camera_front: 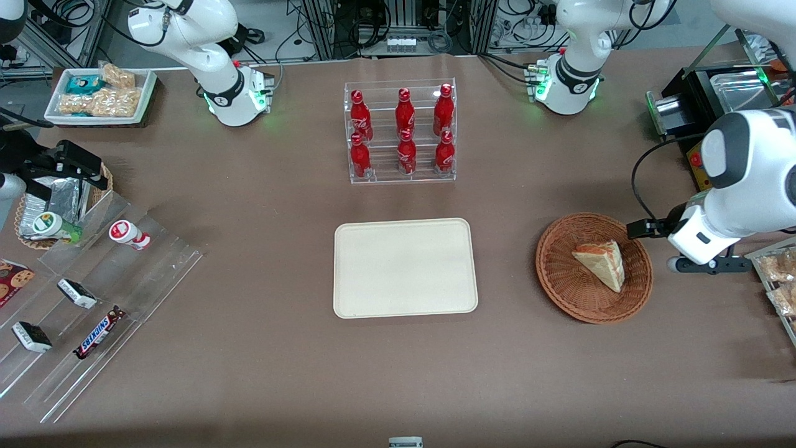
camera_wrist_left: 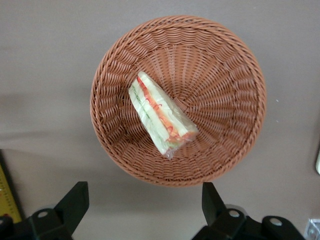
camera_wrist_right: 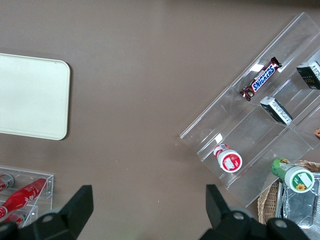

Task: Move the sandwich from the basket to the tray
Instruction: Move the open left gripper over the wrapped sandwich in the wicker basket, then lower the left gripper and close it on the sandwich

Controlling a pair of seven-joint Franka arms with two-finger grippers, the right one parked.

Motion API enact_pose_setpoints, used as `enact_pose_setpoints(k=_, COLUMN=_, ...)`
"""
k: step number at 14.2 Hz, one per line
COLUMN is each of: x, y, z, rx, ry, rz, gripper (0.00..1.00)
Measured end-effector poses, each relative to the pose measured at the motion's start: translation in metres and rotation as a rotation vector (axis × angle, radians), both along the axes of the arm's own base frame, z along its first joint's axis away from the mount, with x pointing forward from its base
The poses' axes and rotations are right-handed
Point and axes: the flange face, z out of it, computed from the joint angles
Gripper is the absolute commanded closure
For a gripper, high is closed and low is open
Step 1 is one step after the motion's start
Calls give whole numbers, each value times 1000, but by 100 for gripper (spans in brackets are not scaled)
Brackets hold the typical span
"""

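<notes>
The sandwich (camera_front: 601, 264), a pale bread wedge with orange-red and green filling, lies in the reddish-brown wicker basket (camera_front: 558, 287). The left wrist view shows the sandwich (camera_wrist_left: 161, 119) on its side near the middle of the basket (camera_wrist_left: 227, 65), in clear wrap. My left gripper (camera_front: 709, 266) hovers above the table just beside the basket, toward the working arm's end. The gripper (camera_wrist_left: 145, 202) is open, with only bare table between its black fingertips (camera_wrist_left: 75, 200). The cream tray (camera_front: 404, 267) lies bare at the table's middle, also seen as the tray (camera_wrist_right: 30, 95) in the right wrist view.
A clear rack of red bottles (camera_front: 401, 134) stands farther from the front camera than the tray. A tray of packaged snacks (camera_front: 777, 280) lies close beside the gripper, with a black machine (camera_front: 703, 106) above it. A stepped acrylic rack (camera_front: 81, 305) with candy bars lies toward the parked arm's end.
</notes>
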Motion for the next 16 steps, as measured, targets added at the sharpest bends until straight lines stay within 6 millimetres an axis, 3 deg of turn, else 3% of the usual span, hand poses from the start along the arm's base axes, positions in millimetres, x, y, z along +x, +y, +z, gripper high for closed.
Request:
enact_pose_setpoints(k=4, x=-9, y=1, z=-26, rx=28, ry=-1, rz=171, gripper=0)
enact_pose_setpoints(k=9, x=-11, y=1, z=-40, rx=88, ry=-46, rz=609, gripper=0)
enact_pose_setpoints(k=12, x=-21, y=-1, z=-69, rx=97, ry=-89, rz=812, gripper=0)
enact_pose_setpoints(k=16, x=-29, y=-12, z=-92, rx=97, ry=-105, rz=892, gripper=0)
